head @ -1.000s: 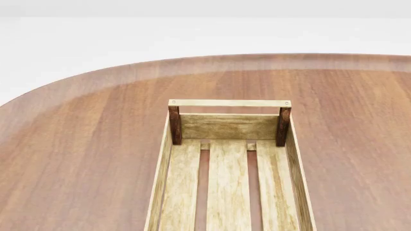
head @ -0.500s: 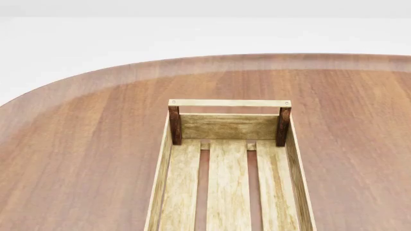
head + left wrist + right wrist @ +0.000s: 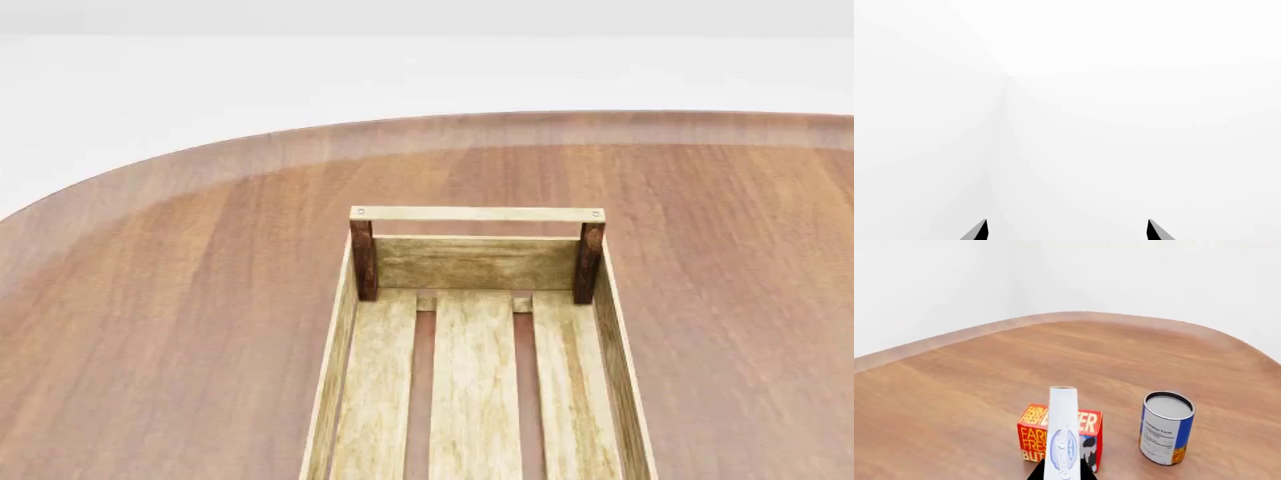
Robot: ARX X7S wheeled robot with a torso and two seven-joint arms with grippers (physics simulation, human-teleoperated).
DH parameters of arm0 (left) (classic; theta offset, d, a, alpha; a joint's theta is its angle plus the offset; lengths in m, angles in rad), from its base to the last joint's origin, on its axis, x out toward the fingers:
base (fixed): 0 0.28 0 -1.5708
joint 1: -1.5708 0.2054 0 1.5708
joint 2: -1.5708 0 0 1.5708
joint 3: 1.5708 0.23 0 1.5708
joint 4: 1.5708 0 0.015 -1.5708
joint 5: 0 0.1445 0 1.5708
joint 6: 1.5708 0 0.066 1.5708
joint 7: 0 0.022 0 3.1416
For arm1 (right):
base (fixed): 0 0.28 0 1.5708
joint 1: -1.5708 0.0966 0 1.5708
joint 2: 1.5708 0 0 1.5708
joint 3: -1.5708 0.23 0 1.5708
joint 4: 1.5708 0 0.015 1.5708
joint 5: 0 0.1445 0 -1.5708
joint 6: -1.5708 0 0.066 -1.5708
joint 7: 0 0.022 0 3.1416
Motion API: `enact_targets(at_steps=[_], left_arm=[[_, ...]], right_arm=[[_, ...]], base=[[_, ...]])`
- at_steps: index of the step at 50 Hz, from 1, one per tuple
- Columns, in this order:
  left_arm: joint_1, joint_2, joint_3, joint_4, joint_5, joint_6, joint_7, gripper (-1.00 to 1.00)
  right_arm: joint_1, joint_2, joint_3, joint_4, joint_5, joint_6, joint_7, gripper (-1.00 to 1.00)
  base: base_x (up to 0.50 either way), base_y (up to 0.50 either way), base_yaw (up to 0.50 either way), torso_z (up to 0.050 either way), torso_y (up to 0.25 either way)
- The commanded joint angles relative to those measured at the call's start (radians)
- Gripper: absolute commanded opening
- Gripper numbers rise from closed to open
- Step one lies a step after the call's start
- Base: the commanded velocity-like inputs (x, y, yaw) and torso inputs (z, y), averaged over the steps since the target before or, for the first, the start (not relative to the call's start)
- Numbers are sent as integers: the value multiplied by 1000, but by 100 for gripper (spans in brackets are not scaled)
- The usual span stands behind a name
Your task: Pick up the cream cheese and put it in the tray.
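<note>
The round wooden table (image 3: 160,300) was the biggest thing before me, its rim curving away against white walls. On it, straight ahead in my head view, stood the tray (image 3: 477,262), a long light slatted crate with dark corner posts and a pale top bar across its far end; its slats held nothing that I could see, and neither of my arms showed in that view. Next in size, from my right wrist camera, was the red-orange butter box (image 3: 1033,436) standing on the table, and near it, apart from it, the upright blue-and-orange can (image 3: 1165,427) with its grey lid. Smallest was the cream cheese (image 3: 1063,432), white with a blue oval logo, held edge-on in front of the butter box and pinched in my right gripper (image 3: 1061,471), whose dark fingertips closed against its sides. My left gripper (image 3: 1066,231) faced only blank white, its two dark fingertips spread well apart with nothing between them.
</note>
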State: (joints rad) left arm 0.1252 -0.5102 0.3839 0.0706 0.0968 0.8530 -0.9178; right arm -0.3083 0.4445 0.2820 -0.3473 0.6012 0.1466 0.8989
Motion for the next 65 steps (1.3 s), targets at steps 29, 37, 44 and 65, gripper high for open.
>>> enact_targets(at_steps=[29, 37, 44, 65], left_arm=[[-1, -3, 2, -1, -2, 2, -3, 100], [-2, -7, 5, -1, -12, 3, 0, 100], [-2, -9, 7, 0, -16, 5, 1, 100], [-6, -9, 9, -3, -17, 3, 2, 100]], right_arm=[[357, 148, -229, -118, -86, 367, 101, -100], [437, 155, -286, -103, -96, 421, 95, -100], [509, 167, -349, -81, -94, 447, 40, -100], [690, 176, -516, 22, -98, 490, -140, -100]], base=[[0, 0, 0, 0, 0], [0, 0, 0, 0, 1], [0, 0, 0, 0, 0], [0, 0, 0, 0, 0]])
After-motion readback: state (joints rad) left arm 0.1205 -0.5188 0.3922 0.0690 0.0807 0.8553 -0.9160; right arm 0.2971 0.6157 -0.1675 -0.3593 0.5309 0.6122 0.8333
